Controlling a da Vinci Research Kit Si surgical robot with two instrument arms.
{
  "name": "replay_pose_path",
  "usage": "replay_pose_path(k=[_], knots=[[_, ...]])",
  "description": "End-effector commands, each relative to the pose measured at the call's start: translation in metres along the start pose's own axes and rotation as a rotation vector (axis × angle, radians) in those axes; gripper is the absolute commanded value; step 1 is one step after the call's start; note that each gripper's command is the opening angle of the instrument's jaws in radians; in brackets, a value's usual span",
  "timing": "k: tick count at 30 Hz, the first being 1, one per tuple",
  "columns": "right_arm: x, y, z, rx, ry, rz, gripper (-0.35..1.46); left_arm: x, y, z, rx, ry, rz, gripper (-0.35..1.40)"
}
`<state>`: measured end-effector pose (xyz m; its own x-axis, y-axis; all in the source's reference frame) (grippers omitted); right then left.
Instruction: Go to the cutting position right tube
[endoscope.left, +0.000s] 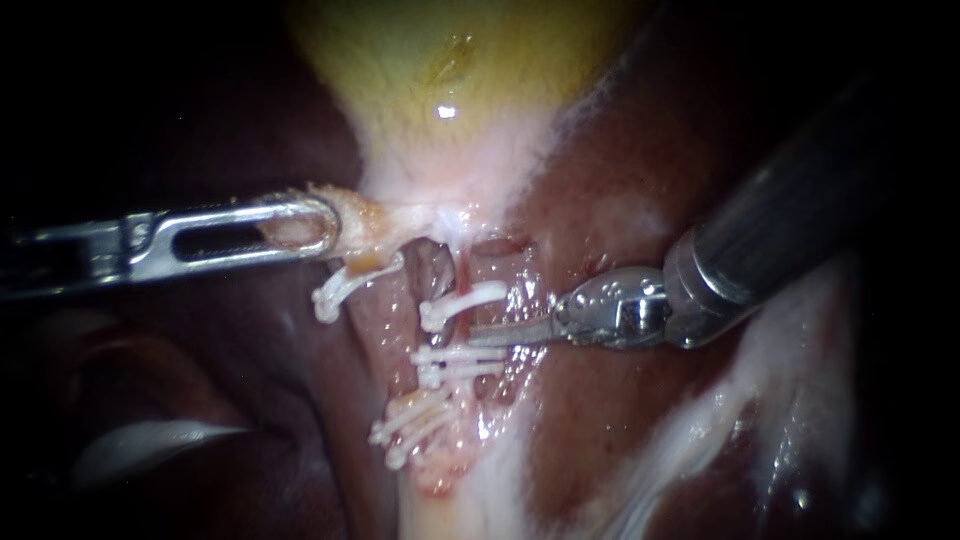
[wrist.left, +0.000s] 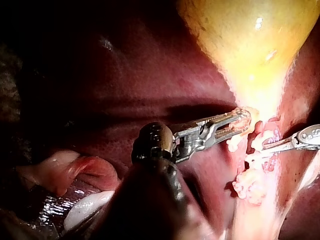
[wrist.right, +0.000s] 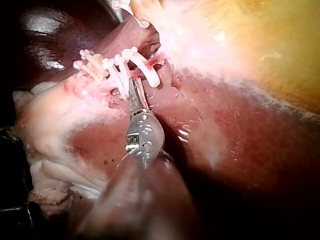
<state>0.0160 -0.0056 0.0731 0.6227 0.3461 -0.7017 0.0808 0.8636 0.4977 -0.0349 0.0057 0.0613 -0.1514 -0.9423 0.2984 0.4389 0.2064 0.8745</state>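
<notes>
Right instrument (endoscope.left: 478, 338), end effector slightly parted, should straddle the right tube (endoscope.left: 463, 272) just ahead, between clips (endoscope.left: 460, 358); left instrument (endoscope.left: 318, 222) grasps gallbladder (endoscope.left: 450, 90).

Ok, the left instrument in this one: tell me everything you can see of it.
The left instrument comes in from the left, lying nearly level: bright metal, with long slotted jaws ahead of a dark rounded joint seen in the left wrist view. The jaws are shut on pale, orange-tinged tissue at the narrow end of the yellow gallbladder. A white clip sits just below the tip.
</notes>
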Motion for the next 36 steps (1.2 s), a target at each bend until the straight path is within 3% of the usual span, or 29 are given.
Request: replay_pose_path(k=[1, 8, 15, 18, 25, 36], knots=[[0.0000, 0.0000, 0.0000, 0.000, 0.000, 0.000, -0.01, 0.0000, 0.0000, 0.0000, 0.000, 0.000, 0.000, -0.35], [0.0000, -0.0001, 0.0000, 0.001, 0.000, 0.000, 0.05, 0.0000, 0.0000, 0.0000, 0.000, 0.000, 0.000, -0.35], [0.0001, -0.0001, -0.0003, -0.001, 0.009, 0.041, 1.06, 0.0000, 0.0000, 0.0000, 0.002, 0.002, 0.000, -0.35], [0.0001, -0.0002, -0.0004, -0.003, 0.021, 0.082, 1.28, 0.0000, 0.0000, 0.0000, 0.002, 0.001, 0.000, -0.35], [0.0004, -0.0008, -0.0004, 0.027, 0.051, 0.156, 1.43, 0.0000, 0.0000, 0.0000, 0.002, 0.001, 0.000, -0.35], [0.0010, -0.0006, 0.0006, 0.089, 0.102, 0.218, 1.43, 0.0000, 0.0000, 0.0000, 0.002, 0.001, 0.000, -0.35]])
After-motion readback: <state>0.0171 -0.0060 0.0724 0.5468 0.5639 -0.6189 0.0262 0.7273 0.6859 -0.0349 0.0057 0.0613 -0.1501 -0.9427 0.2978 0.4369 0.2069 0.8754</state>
